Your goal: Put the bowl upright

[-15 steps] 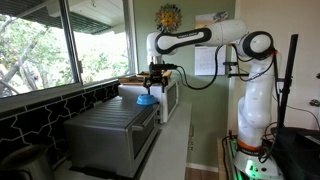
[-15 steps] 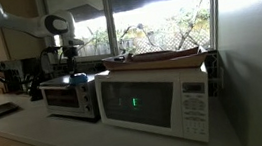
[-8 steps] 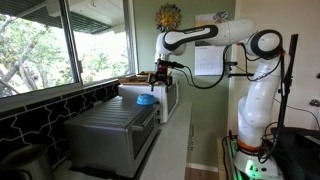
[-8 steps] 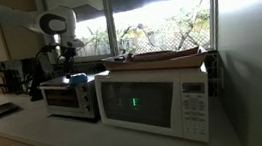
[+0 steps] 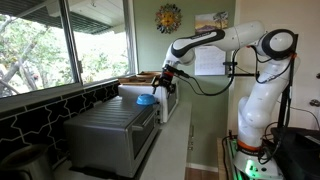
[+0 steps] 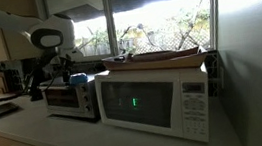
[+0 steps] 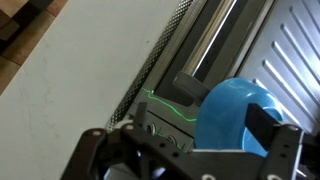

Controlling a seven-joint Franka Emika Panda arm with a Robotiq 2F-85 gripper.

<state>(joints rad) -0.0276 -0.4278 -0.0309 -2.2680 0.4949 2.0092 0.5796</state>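
Note:
The small blue bowl (image 5: 146, 99) rests on top of the grey metal toaster oven (image 5: 110, 135), near its far end. It also shows in an exterior view (image 6: 78, 78). In the wrist view the bowl (image 7: 228, 112) lies below the jaws and is upside down, its base facing the camera. My gripper (image 5: 165, 76) hangs above and just beyond the bowl, apart from it. In the wrist view the gripper (image 7: 190, 135) is open and holds nothing; one dark finger overlaps the bowl's right side.
A white microwave (image 6: 154, 98) stands beside the toaster oven (image 6: 71, 98), with a flat tray (image 6: 164, 55) on top. Windows (image 5: 60, 45) run along the counter's back. The arm's white base (image 5: 259, 164) stands off the counter's end.
The gripper has moved slightly down and away from the bowl, towards the microwave side. The bowl has stayed on the toaster oven.

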